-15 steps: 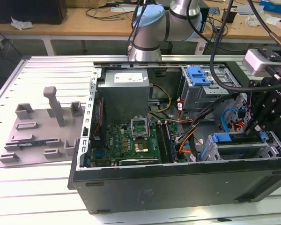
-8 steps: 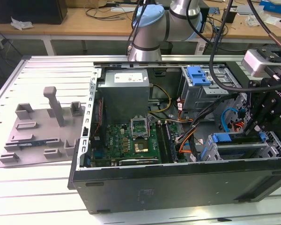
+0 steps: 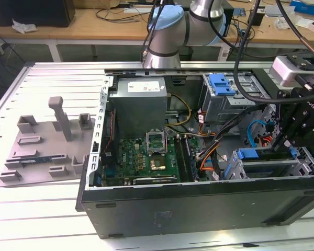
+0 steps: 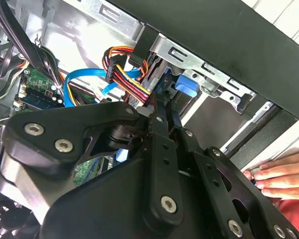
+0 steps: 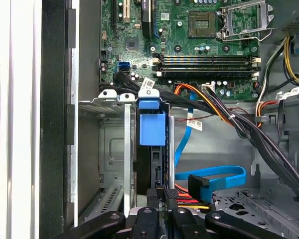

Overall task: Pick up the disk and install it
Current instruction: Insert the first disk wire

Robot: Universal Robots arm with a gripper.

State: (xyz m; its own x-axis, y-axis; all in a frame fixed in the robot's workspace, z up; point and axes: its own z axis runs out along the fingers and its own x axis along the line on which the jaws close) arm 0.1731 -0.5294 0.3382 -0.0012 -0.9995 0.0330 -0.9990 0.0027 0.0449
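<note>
Workbench case [image 3: 199, 201], hand [image 4: 281, 177] beside

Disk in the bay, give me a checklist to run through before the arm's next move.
1. Disk inside the bay: ok, it stands on edge between the metal rails in the first wrist view.
2. Disk pushed fully home: cannot tell.
3. Gripper lined up with the disk: ok, it sits right at the disk's near edge.
4. Blue cable away from the gripper: not ok, its connector lies close beside it.
5. People away from the case: not ok, a hand rests at its edge in the second wrist view.
</note>
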